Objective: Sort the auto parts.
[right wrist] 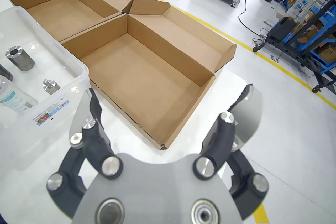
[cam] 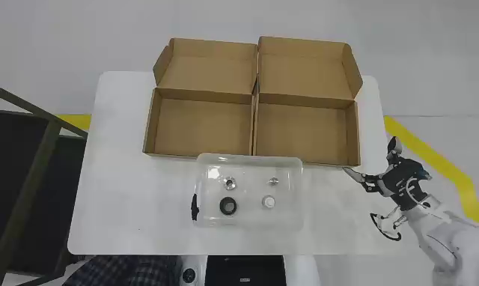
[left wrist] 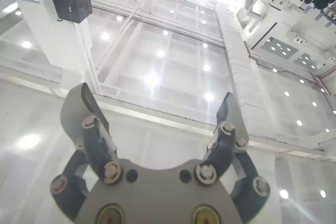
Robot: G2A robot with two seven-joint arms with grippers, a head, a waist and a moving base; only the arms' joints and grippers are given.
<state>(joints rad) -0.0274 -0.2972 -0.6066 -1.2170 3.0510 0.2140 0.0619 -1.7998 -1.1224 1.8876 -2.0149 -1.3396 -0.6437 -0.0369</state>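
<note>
Parts are all sitting inside the clear tub [cam: 293, 166] at the front middle of your white surface [cam: 120, 174]. A steel cylinder [right wrist: 19, 58] and a small stud [right wrist: 51, 86] are standing upright along the tub's far side. A black ring [cam: 227, 207] is lying and a small clear bottle is standing along its near side.

Two cardboard boxes are lying open just behind the tub, side by side and touching, with their lids folded back: the left box [cam: 198, 129] and the right box [cam: 303, 132], their brown floors showing.

Your right jaws are hovering over the surface's right edge, near the right box's front corner. They are standing wide apart and gripping nothing. Your left jaws are also spreading wide with nothing between them, and they are pointing up toward the ceiling lights [left wrist: 152, 78].
</note>
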